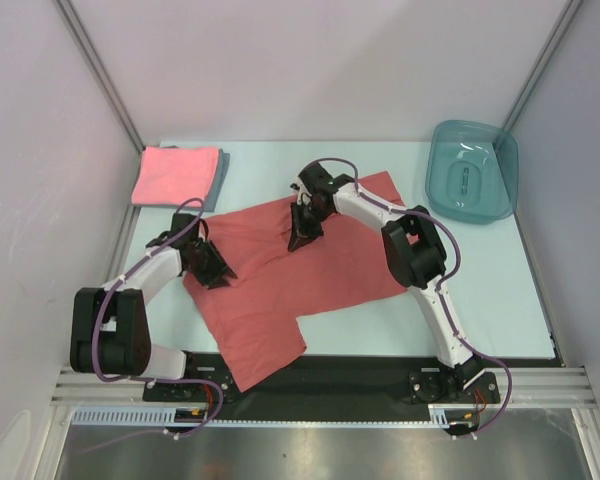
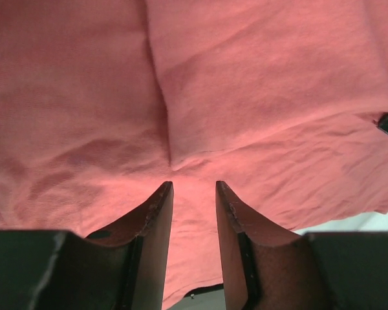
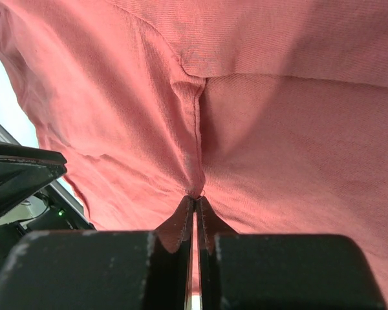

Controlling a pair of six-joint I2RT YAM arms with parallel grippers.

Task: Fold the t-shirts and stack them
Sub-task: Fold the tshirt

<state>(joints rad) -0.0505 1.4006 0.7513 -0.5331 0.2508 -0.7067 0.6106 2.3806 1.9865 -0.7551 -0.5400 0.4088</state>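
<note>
A brick-red t-shirt (image 1: pixel 310 275) lies spread open across the middle of the table, one part hanging over the near edge. My right gripper (image 1: pixel 302 236) is at the middle of the shirt, and in the right wrist view it (image 3: pixel 195 197) is shut on a pinch of the red cloth (image 3: pixel 278 129) at a seam. My left gripper (image 1: pixel 216 268) is over the shirt's left part. Its fingers (image 2: pixel 156 213) stand apart with flat red cloth (image 2: pixel 246 77) showing in the gap. A folded pink t-shirt (image 1: pixel 174 175) lies on a folded grey-blue t-shirt (image 1: pixel 218 188) at the far left.
A teal translucent tub (image 1: pixel 472 170) stands at the far right corner of the pale table (image 1: pixel 500 300). White walls close in the back and both sides. A black rail (image 1: pixel 340 372) runs along the near edge by the arm bases.
</note>
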